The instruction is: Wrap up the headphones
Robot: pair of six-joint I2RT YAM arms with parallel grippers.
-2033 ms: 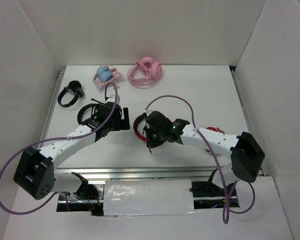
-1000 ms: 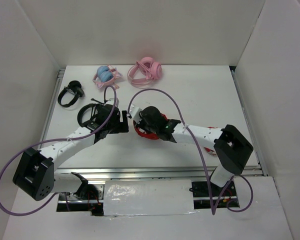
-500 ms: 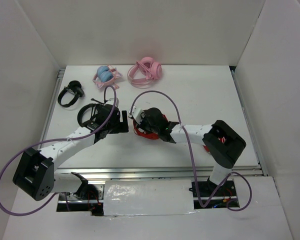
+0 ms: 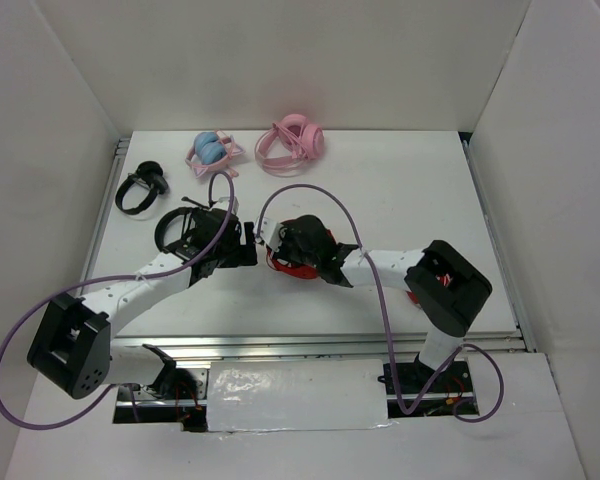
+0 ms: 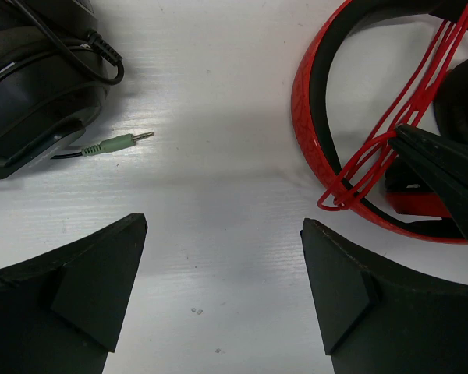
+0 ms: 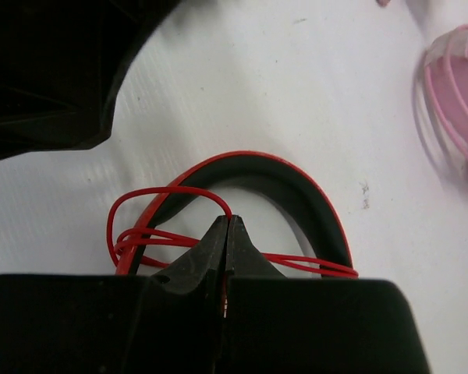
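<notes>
- Far left of the table (image 4: 410,200): black headphones (image 5: 31,86) w/ a green jack plug (image 5: 117,143) lying loose. Not our pair, ignore.
- Next over, left fingers (image 5: 347,284) are spread wide, holding nothing, hovering over bare table.
- Just right of them: red headphones (image 5: 303,101) lying flat, mid-table. Headband arc runs roughly the way the left fingers point. Close but not touching afaict.
- Right fingers (image 6: 228,230) are clenched on a strand of the red cable (image 6: 136,234), directly over the headband, w/ a few loops bunched across it.
- So right arm's on the thing, left is the free one just beside it. Imo the next bit needs left to shift right and pin the band. Risk = loose loops sliding off.
</notes>
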